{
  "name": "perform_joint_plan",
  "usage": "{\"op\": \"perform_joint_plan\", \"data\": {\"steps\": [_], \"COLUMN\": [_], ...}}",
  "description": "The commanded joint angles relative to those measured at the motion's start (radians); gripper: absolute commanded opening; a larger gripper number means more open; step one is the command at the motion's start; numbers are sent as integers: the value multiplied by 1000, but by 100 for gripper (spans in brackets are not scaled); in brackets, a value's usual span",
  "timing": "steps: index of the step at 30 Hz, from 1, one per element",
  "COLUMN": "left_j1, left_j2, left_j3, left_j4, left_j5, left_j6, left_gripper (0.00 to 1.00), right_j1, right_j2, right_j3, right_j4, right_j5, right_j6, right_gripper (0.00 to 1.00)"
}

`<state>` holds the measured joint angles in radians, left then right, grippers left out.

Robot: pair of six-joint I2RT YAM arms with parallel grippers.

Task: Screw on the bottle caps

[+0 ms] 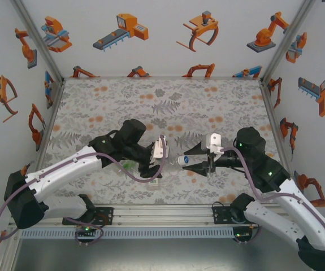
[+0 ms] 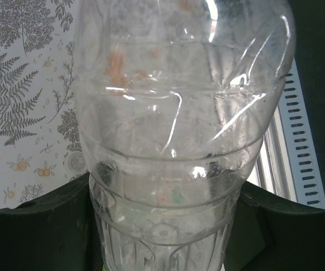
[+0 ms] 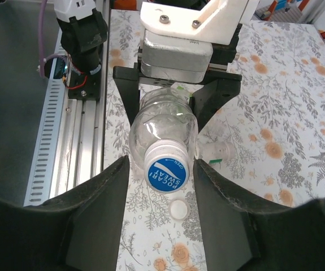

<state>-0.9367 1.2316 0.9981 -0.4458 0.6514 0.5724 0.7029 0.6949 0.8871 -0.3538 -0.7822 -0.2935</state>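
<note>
Robot cartoons cover the walls [image 1: 162, 34] around a floral tabletop [image 1: 151, 101], and over it, nearer the near edge than the far one and about midway between the side edges, we find the bottle [image 3: 162, 121] held on its side. Its blue-topped cap [image 3: 167, 172] already sits on the neck and faces our right wrist camera, so we judge the step in hand to be tightening this one cap, not fetching it. Our left gripper [image 3: 170, 107] is clamped across the clear body, a dark finger on either flank, and the left wrist view has the ribbed plastic pressed right up between them. Our right gripper [image 3: 162, 164] straddles the cap with its jaws partway open. One finger is almost on the white skirt, a sliver of gap shows at the other, and we see no firm pinch yet. Next, we think, the jaws must close squarely on that skirt, then the wrist must roll about the bottle's own axis while the left side keeps the body from turning. On the surface below lies a loose white cap [image 3: 179, 209], and just beside the held bottle a second bottle [image 3: 221, 149] shows an uncapped neck, so more capping remains. Beyond them the slotted rail [image 3: 49, 147] runs along the near edge.
</note>
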Motion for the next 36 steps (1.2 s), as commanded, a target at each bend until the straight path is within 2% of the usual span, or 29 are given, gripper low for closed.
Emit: {"op": "perform_joint_plan", "data": {"steps": [1,5,8,12,15,18,20,22,27,29,32,36], "left_j1": [-8,-8,-8,-8,-8,-8,-8,-10,-31,-47,-63,-65], "left_j2": [-7,-7,-7,-4,-4,-4,1,14,58,78,100,98], "left_j3": [-6,-6,-5,-4,-9,-24,-47,-52,-40,-20,0,-18], "left_j4": [-19,-19,-18,-12,12,83,179,239,343,351,348,389], "left_j5": [41,46,48,46,25,-59,-136,-177,-350,-424,-477,-451], "left_j6": [2,2,6,4,-7,-53,-110,-142,-191,-197,-190,-182], "left_gripper": [0,0,0,0,0,0,0,0,0,0,0,0], "right_j1": [0,0,0,0,0,0,0,0,0,0,15,19], "right_j2": [0,-2,0,-3,-5,-1,12,32,95,127,136,100], "right_j3": [-14,-18,-19,-18,-27,-43,-37,-29,16,19,1,-11], "right_j4": [23,21,14,10,47,108,123,117,-95,-136,-99,-80], "right_j5": [-35,-32,-31,-22,50,200,373,478,692,693,708,774], "right_j6": [-19,-20,-20,-9,100,335,576,787,1312,1505,1584,1565], "right_gripper": [45,37,36,21,11,0,0,0,0,0,0,0]}}
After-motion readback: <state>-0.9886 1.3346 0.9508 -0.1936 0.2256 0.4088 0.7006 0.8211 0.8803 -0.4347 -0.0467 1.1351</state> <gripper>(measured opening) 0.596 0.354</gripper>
